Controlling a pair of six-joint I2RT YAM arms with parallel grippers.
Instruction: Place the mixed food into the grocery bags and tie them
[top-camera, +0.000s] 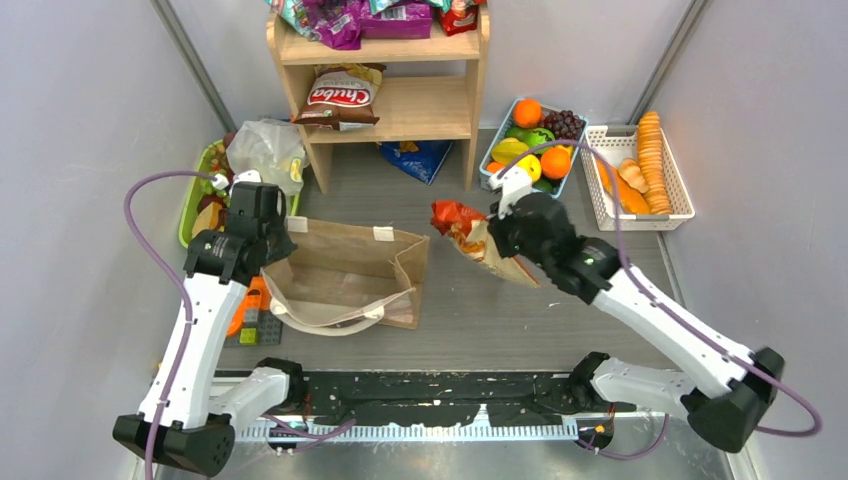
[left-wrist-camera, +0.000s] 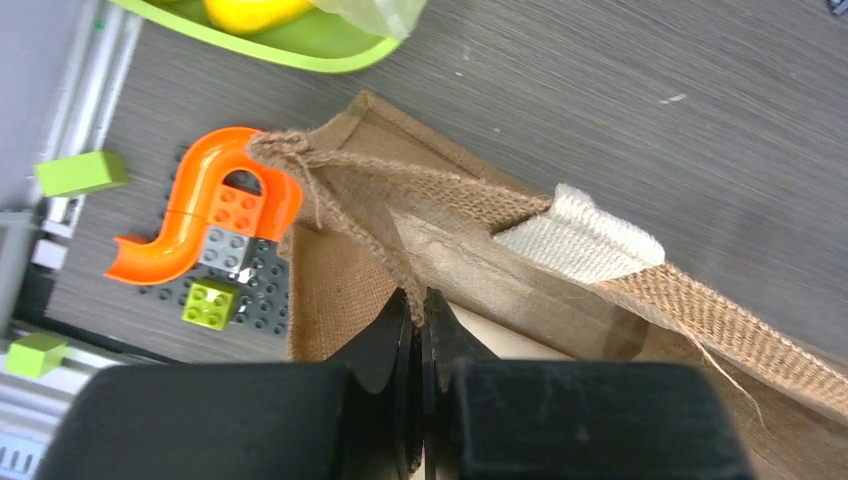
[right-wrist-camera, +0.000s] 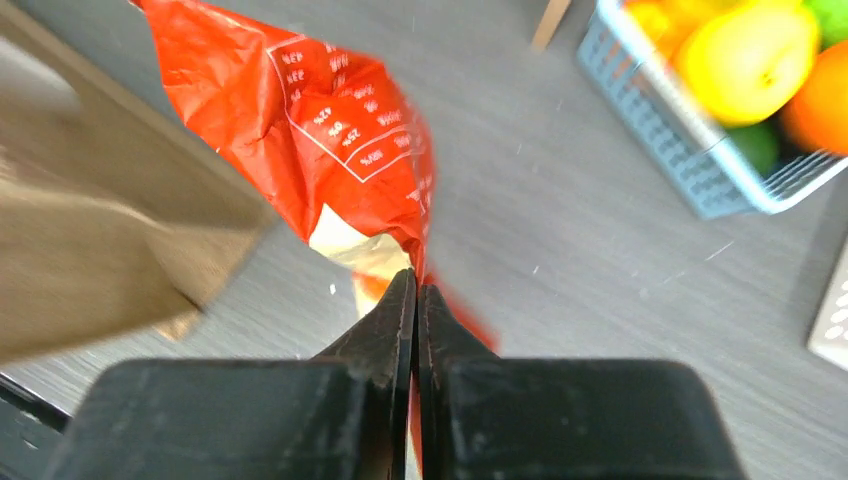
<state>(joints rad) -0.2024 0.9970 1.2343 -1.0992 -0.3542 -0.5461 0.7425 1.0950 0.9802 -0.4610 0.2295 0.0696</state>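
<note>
The tan burlap tote (top-camera: 345, 275) stands open in the middle of the table, its white loop handles hanging over the near side. My left gripper (top-camera: 262, 225) is shut on the tote's frayed rim (left-wrist-camera: 330, 190) at its left corner; in the left wrist view the gripper (left-wrist-camera: 420, 300) pinches the burlap beside a white handle patch (left-wrist-camera: 580, 240). My right gripper (top-camera: 497, 235) is shut on a red-orange snack packet (top-camera: 462, 228) held just right of the tote. The right wrist view shows the packet (right-wrist-camera: 330, 130) hanging from that gripper (right-wrist-camera: 415, 285). The clear plastic bag (top-camera: 265, 148) lies at the back left.
A wooden shelf (top-camera: 400, 90) at the back holds more snack packets (top-camera: 340, 97). A blue basket (top-camera: 495, 145) of fruit and a white basket (top-camera: 680, 185) stand at the back right. A green basket (top-camera: 188, 215) and orange toy bricks (top-camera: 250, 305) sit at the left.
</note>
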